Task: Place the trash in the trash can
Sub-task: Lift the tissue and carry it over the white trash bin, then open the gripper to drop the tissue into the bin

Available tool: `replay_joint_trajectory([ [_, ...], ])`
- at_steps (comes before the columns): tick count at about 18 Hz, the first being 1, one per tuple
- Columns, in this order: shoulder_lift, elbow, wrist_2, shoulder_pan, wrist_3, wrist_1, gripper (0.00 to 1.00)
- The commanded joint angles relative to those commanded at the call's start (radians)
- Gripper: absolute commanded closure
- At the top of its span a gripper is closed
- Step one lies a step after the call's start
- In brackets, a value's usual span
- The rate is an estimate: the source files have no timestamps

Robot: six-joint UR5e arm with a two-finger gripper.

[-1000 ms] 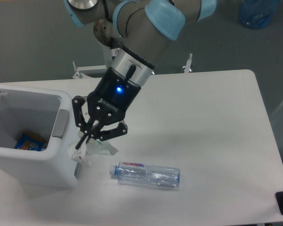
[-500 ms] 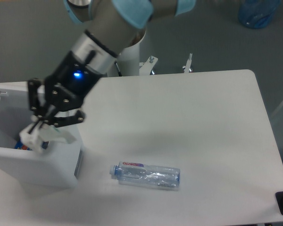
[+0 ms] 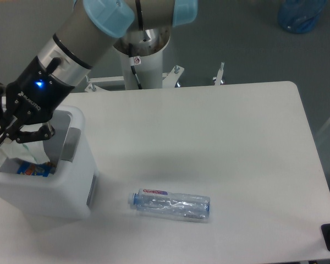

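The gripper (image 3: pixel 1 136) is positioned over the open trash can (image 3: pixel 71 190), its fingers clamped on the crumpled wrapper (image 3: pixel 14 151). A blue-orange packet (image 3: pixel 34 169) lies inside. The bottle (image 3: pixel 170 204) lies flat on the worktop (image 3: pixel 231 143), near the trash can.

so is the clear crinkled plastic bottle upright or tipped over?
Tipped over. The clear crinkled plastic bottle lies on its side on the white table, cap end left.

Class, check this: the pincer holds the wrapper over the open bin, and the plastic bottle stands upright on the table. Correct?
Not quite. The camera view shows the bottle lying on its side on the table. The pincer does hold the wrapper over the bin.
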Motion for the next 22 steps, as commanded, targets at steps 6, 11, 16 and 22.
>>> replay_joint_trajectory([
  [6, -0.002, -0.008, 0.000, 0.002, 0.006, 0.000, 0.00],
  [11, -0.003, -0.009, 0.009, 0.070, 0.106, 0.002, 0.00],
  [16, -0.018, -0.003, 0.011, 0.144, 0.263, 0.017, 0.00],
  [22, -0.084, 0.006, 0.011, 0.245, 0.405, 0.023, 0.00],
])
